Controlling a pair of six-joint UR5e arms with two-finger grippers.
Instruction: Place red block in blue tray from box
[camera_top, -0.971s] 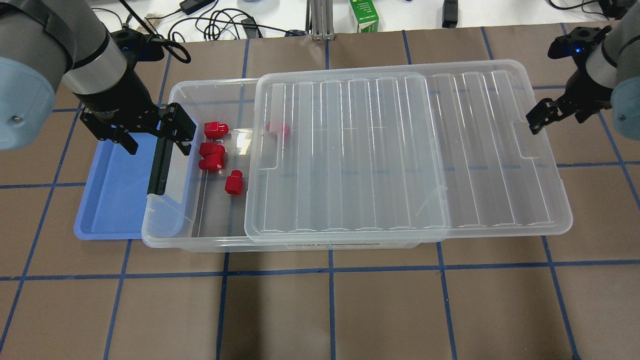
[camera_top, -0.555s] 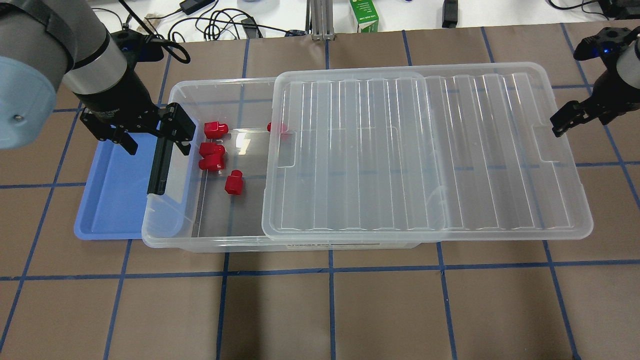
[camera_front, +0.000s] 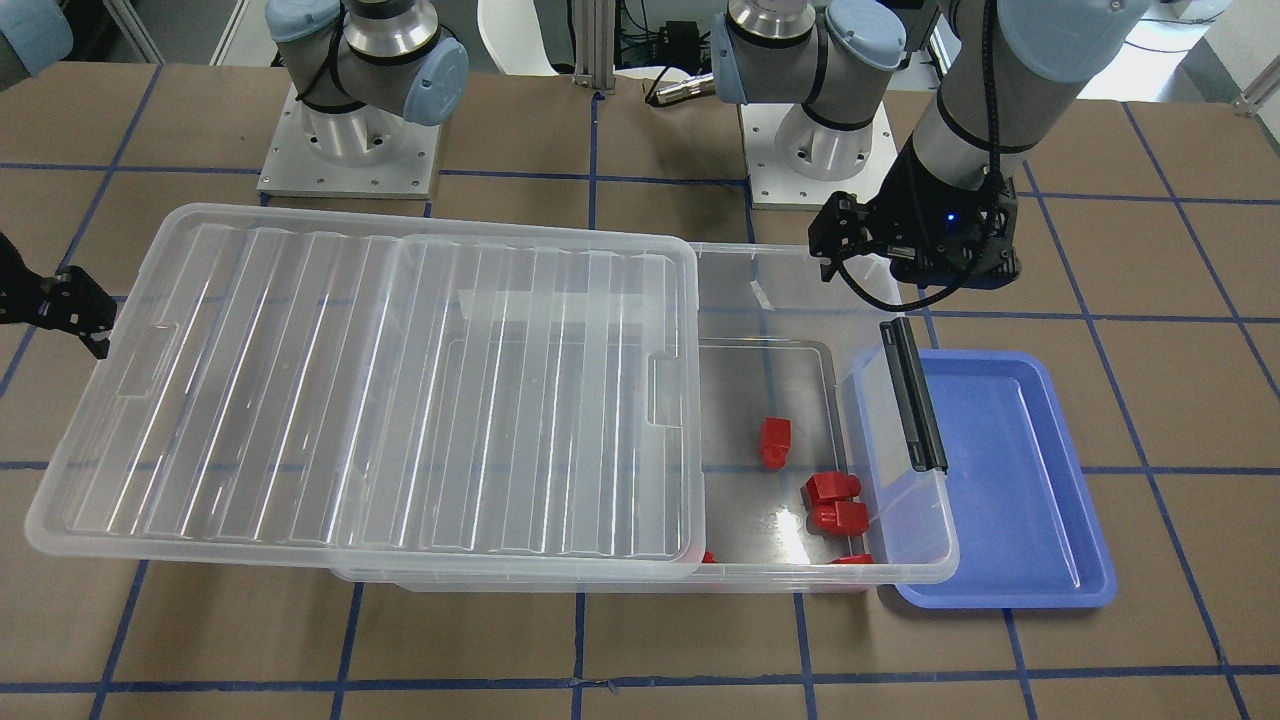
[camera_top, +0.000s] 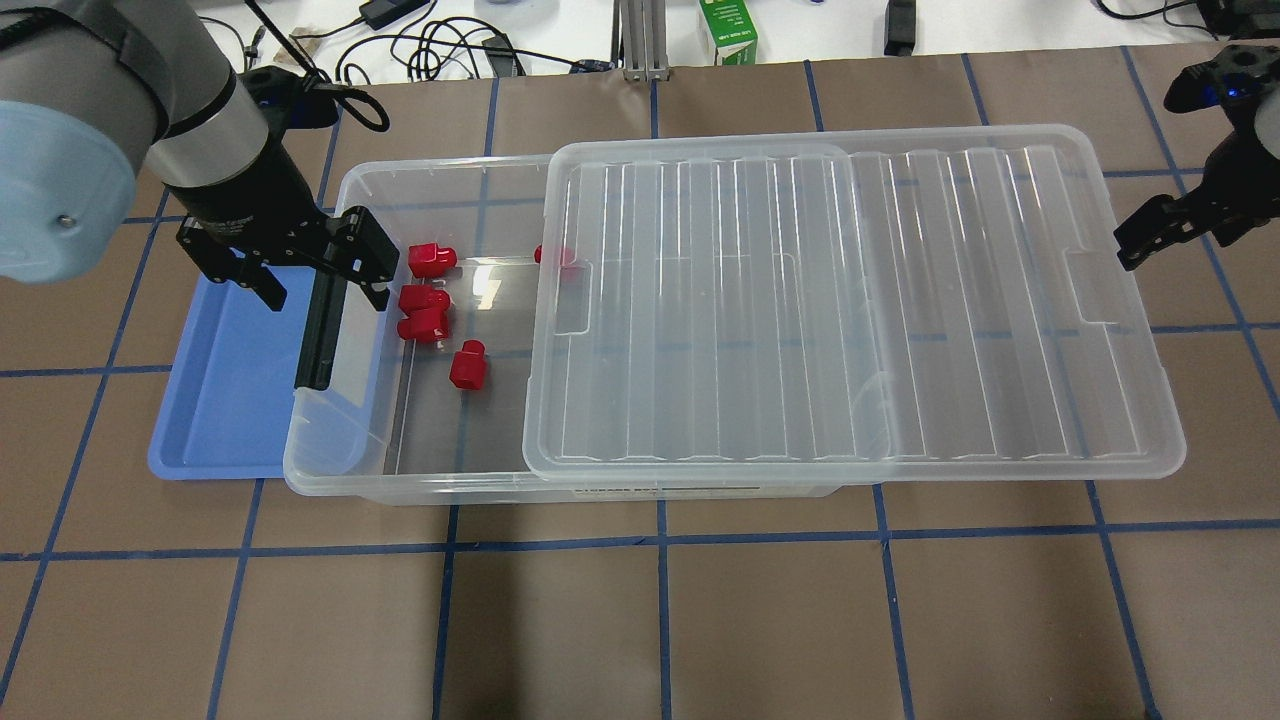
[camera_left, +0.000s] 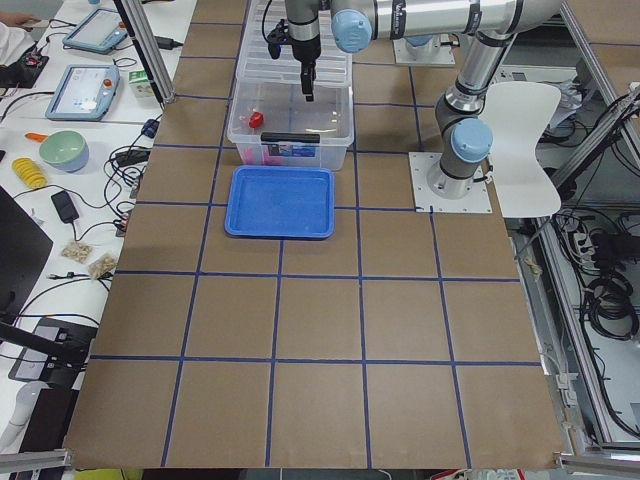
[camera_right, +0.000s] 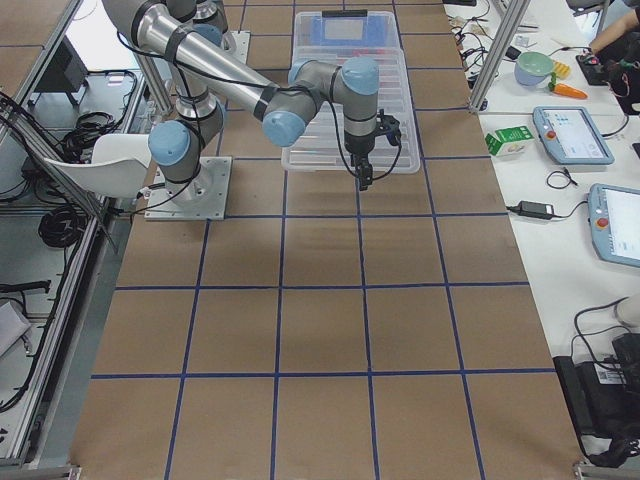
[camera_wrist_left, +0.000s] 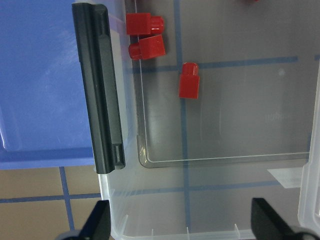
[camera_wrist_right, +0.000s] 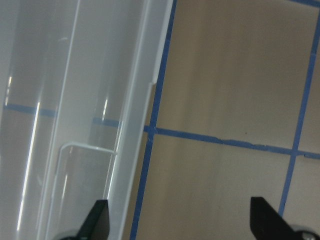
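- Four red blocks lie on the floor of the box, in its uncovered end.
- Two of them touch side by side. The farthest red block lies toward the side away from the robot. The nearest red block lies apart, toward the robot.
- A fifth red block shows only in part, at the edge of the lid.
- The ribbed clear lid rests shifted toward the robot's right. It covers most of the box and overhangs its right end.
- A black latch bar sits on the box's left short end.
- The blue tray lies on the table, just beside that latch end.
- The left tool hangs above the latch end of the box. Its fingers stand wide apart and hold nothing.
- The right tool hangs over the table just beside the lid's right short edge. It is spread wide and holds nothing. Contact with the lid cannot be determined.
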